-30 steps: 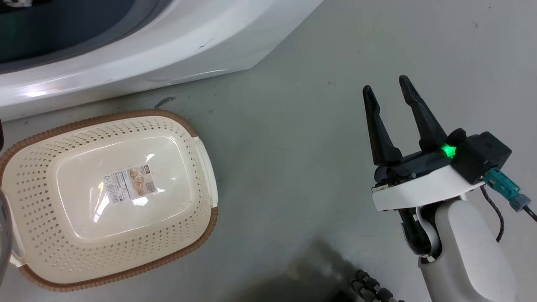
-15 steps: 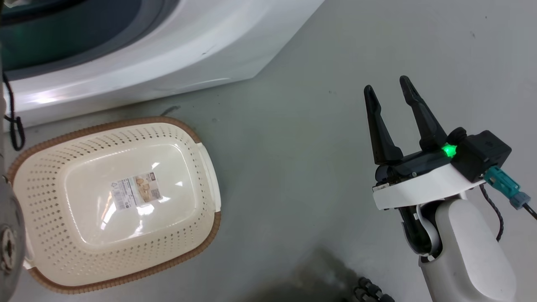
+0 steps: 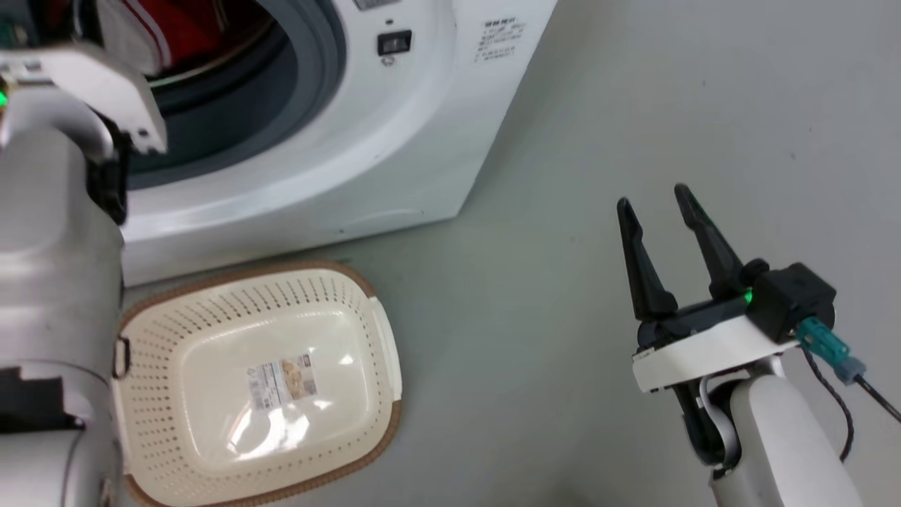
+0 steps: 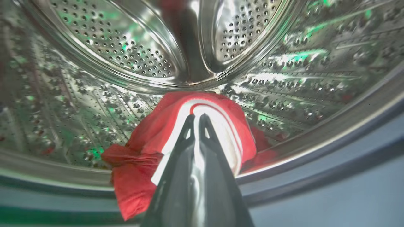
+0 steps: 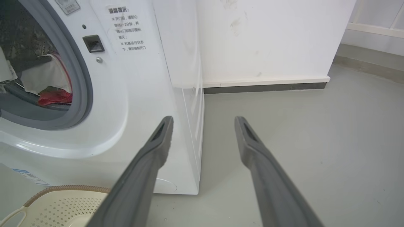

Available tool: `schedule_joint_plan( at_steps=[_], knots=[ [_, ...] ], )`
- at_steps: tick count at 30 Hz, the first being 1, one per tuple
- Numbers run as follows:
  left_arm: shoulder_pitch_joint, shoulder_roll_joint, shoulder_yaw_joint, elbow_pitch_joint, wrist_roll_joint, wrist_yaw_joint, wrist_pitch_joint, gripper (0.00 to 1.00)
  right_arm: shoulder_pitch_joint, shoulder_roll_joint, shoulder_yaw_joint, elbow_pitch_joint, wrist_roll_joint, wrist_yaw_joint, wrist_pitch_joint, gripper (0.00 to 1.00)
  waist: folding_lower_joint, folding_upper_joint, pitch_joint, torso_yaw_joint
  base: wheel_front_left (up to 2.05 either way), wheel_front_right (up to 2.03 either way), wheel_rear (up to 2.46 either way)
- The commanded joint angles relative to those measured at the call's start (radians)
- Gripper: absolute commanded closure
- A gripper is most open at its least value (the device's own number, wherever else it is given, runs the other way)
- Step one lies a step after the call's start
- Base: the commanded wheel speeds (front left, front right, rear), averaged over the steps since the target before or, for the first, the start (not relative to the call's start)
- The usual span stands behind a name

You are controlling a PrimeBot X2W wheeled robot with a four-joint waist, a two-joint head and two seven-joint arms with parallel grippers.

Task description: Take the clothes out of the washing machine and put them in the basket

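In the shiny perforated steel drum (image 4: 126, 53) of the white front-loading washing machine (image 3: 394, 141), the left gripper (image 4: 195, 117) pinches its dark fingers together on the white-striped fold of the soft red garment (image 4: 148, 135). That thin grip may slip, or trailing fabric may snag the grey rubber ring (image 3: 327, 63). The cream perforated plastic basket (image 3: 211, 310) below holds just its paper label (image 3: 285, 380). The right gripper (image 3: 652, 197) hangs spread wide, holding nothing.

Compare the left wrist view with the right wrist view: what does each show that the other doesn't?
Left wrist view: shiny perforated steel drum, left gripper shut on the bright red garment with white stripe trim. Right wrist view: open right gripper, cream perforated plastic basket, white wall, grey floor. Both: that red garment inside the white front-loading washing machine.
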Motion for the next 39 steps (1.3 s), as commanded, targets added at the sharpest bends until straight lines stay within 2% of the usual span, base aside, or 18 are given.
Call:
schedule_joint_plan(
  at_steps=[1,5,10,21,29,39],
  knots=[
    [0.038,-0.012,0.006,0.009,-0.013,-0.001,-0.033,1.0,0.021,0.0,-0.006,0.006,-0.009,-0.001,-0.002,0.0,0.0,0.0,-0.075,0.024,0.0,0.0,0.0],
    [0.116,-0.038,0.032,0.02,-0.053,-0.011,-0.092,1.0,0.063,0.0,-0.014,0.023,-0.026,-0.001,-0.002,0.0,0.0,0.0,-0.146,0.043,0.0,0.0,0.0],
    [0.217,-0.067,0.052,-0.034,-0.084,-0.024,-0.111,1.0,0.11,0.0,-0.024,0.034,-0.04,-0.001,-0.002,0.0,0.0,0.0,-0.222,0.066,0.0,0.0,0.0],
    [0.498,-0.14,0.087,-0.4,-0.083,-0.03,-0.111,1.0,0.184,0.0,-0.039,0.047,-0.047,-0.001,-0.002,0.0,0.0,0.0,-0.336,0.117,0.0,0.0,0.0],
    [0.654,-0.199,0.075,-0.707,-0.068,-0.03,-0.11,1.0,0.227,0.0,-0.047,0.057,-0.055,-0.001,-0.002,0.0,0.0,0.0,-0.387,0.16,0.0,0.0,0.0],
    [0.813,-0.236,0.029,-1.091,-0.058,0.0,-0.081,1.0,0.253,0.0,-0.062,0.055,-0.072,-0.001,0.003,0.0,0.0,0.0,-0.418,0.198,0.0,0.0,0.0]
  ],
)
